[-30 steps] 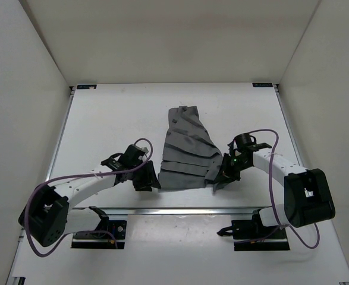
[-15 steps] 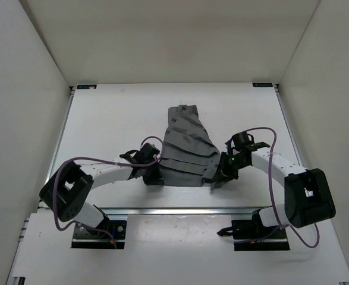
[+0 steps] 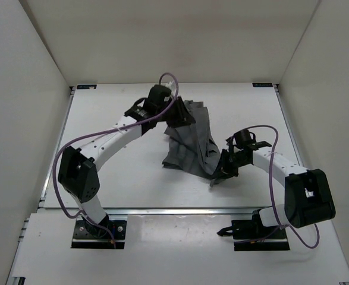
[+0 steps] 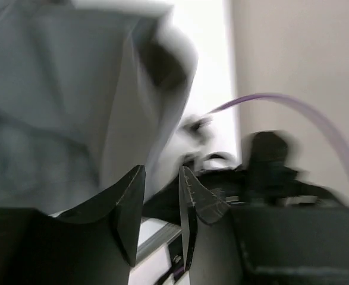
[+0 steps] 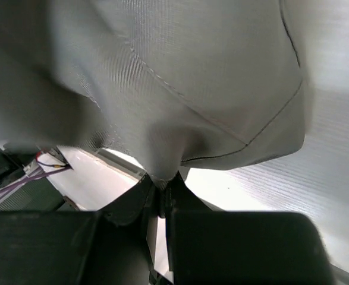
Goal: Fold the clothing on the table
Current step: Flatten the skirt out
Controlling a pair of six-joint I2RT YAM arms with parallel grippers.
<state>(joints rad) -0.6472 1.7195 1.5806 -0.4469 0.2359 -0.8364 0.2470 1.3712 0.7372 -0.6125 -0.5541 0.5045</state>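
The grey pleated clothing (image 3: 189, 142) lies bunched in the middle of the white table (image 3: 112, 160), its near-left part folded up toward the far end. My left gripper (image 3: 180, 117) hovers over the garment's far end. In the left wrist view, which is blurred, that gripper (image 4: 161, 175) has its jaws apart with nothing between them, and the clothing (image 4: 55, 89) lies just beyond. At the garment's near-right corner my right gripper (image 3: 220, 174) is shut on it. The right wrist view shows this gripper (image 5: 161, 190) pinching a tuck of the clothing (image 5: 192, 77).
A metal rail (image 3: 162, 208) runs along the table's near edge, with white walls on three sides. The left arm (image 3: 112, 139) arches across the table's left half, trailing a purple cable (image 3: 168, 77). The right arm (image 3: 275, 160) lies along the near right.
My left arm swung from the garment's near-left hem to its far end, dragging that part up and over. Its jaws closed, then parted again. The right gripper shifted only slightly away from the table's near edge.
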